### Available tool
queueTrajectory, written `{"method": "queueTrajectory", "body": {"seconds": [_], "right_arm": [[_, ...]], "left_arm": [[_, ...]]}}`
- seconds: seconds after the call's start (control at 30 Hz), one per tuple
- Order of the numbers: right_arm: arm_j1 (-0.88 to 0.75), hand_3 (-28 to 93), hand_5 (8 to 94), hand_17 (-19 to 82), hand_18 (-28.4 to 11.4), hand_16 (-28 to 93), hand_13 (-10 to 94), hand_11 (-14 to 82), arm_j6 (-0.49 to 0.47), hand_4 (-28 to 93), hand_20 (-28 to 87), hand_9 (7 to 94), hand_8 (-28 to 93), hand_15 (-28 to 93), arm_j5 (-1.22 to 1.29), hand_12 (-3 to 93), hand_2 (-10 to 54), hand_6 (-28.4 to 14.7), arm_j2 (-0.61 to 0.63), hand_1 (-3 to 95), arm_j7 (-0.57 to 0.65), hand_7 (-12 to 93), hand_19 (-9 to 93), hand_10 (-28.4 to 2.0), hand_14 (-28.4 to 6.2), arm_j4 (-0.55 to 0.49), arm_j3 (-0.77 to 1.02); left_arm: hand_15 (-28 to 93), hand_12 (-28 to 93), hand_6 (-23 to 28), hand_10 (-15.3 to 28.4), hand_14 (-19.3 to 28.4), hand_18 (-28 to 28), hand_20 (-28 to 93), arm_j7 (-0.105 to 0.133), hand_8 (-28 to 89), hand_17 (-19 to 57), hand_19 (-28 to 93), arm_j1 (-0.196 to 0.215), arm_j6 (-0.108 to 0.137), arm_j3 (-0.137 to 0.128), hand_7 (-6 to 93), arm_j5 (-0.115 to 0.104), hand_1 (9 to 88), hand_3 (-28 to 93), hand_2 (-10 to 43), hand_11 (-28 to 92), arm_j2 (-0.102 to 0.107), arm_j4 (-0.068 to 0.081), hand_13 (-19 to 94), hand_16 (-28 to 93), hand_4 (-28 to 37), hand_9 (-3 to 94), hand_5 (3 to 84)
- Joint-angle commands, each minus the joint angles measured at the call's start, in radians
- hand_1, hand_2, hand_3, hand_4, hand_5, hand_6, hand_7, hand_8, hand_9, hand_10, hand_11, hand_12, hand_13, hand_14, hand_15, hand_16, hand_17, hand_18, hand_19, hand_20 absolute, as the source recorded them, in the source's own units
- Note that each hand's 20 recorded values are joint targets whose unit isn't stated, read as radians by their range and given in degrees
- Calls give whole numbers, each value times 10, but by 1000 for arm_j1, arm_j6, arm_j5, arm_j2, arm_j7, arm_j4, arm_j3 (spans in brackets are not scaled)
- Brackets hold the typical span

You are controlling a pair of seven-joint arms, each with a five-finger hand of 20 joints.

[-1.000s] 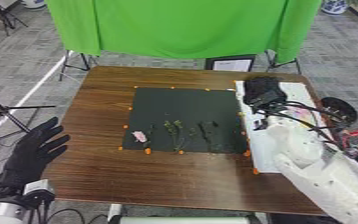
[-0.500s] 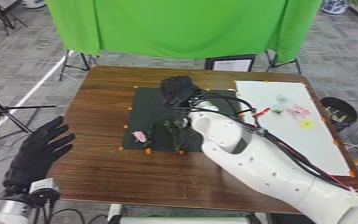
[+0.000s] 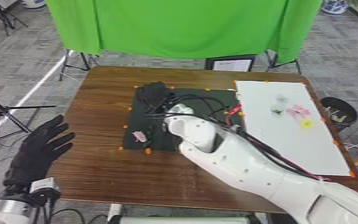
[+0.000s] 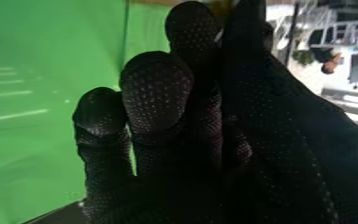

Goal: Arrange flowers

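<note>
In the head view my right hand is over the upper left part of the dark mat. The right wrist view has my right hand with its fingers curled in and nothing visibly held. A pink flower lies at the mat's lower left; my right arm covers the green stems beside it. On the white board lie a pink flower, a yellow flower, a pale flower and a bit of green leaf. My left hand stays open left of the table.
The brown wooden table carries small orange marks along the mat and board edges. A dark round bin stands off the table's right side. Behind the table hang green cloths, with a framed sheet below them.
My right hand has swung left from the white board across the dark mat to its upper left part, uncovering the flowers on the board. The left hand has barely moved.
</note>
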Motion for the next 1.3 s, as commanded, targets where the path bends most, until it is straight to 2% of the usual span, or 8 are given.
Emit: {"method": "queueTrajectory", "body": {"seconds": [0.03, 0.13, 0.17, 0.23, 0.47, 0.93, 0.97, 1.3], "right_arm": [[16, 855, 690, 327, -204, 360, 787, 128, -75, -282, 552, 896, 12, 604, -58, 483, -95, 32, -22, 477, 13, 488, 827, -45, -26, 11, -11], [19, 851, 668, 316, -202, 373, 768, 130, -75, -282, 553, 873, 9, 604, -51, 485, -95, 30, -22, 464, 19, 491, 822, -47, -22, 13, -14], [12, 846, 663, 312, -202, 374, 766, 130, -82, -282, 553, 869, 8, 602, -57, 483, -95, 29, -28, 461, 14, 492, 819, -48, -23, 15, -6], [17, 834, 651, 308, -201, 369, 761, 129, -110, -282, 553, 861, 6, 602, -50, 481, -95, 28, -24, 452, 26, 492, 816, -48, -24, 7, -4], [19, 829, 620, 289, -202, 332, 727, 155, -122, -283, 558, 813, -2, 627, -47, 452, -95, 19, -28, 421, 48, 484, 804, -56, -32, 14, 2], [9, 826, 590, 280, -201, 320, 709, 189, -152, -283, 560, 775, -13, 639, -59, 417, -95, 16, -32, 404, 53, 491, 799, -58, -32, 20, 20], [17, 825, 587, 280, -201, 320, 709, 190, -144, -283, 560, 773, -13, 640, -55, 416, -95, 16, -29, 404, 60, 491, 799, -57, -32, 21, 10], [11, 853, 570, 266, -201, 314, 685, 290, -172, -283, 563, 714, -19, 649, -49, 320, -95, 17, -31, 339, 67, 438, 791, -75, -36, 13, 25]], "left_arm": [[322, 191, 43, 114, 159, 226, 95, 6, -127, -94, 422, -2, 11, 7, 250, -6, 264, 697, -31, 214, 4, 2, 193, 8, -270, 229, 262], [323, 192, 44, 114, 159, 226, 95, 6, -127, -94, 421, -2, 12, 6, 250, -6, 264, 696, -30, 214, 5, 2, 193, 8, -271, 229, 262], [323, 192, 44, 114, 159, 226, 95, 1, -127, -94, 422, 2, 9, 3, 250, -4, 264, 696, -31, 214, -1, 0, 193, 8, -271, 228, 262], [322, 192, 44, 114, 160, 226, 95, -5, -127, -94, 422, -8, -2, 6, 250, 2, 264, 696, -30, 214, 1, 4, 193, 8, -270, 229, 262], [322, 191, 44, 114, 160, 225, 94, 3, -127, -93, 421, -8, 4, 9, 248, -7, 265, 694, -29, 214, 11, 5, 193, 9, -269, 229, 263], [321, 192, 43, 114, 160, 225, 95, -6, -126, -94, 421, -9, 1, 6, 247, -5, 264, 695, -29, 216, 2, 5, 193, 9, -270, 229, 264], [321, 192, 43, 114, 160, 226, 95, -3, -126, -94, 421, -15, -5, 8, 248, -4, 264, 695, -29, 217, 4, 9, 193, 9, -270, 229, 264], [323, 191, 43, 114, 161, 226, 95, -6, -128, -95, 421, -17, -1, 11, 249, -6, 264, 696, -29, 215, 5, 9, 193, 9, -270, 229, 264]]}}
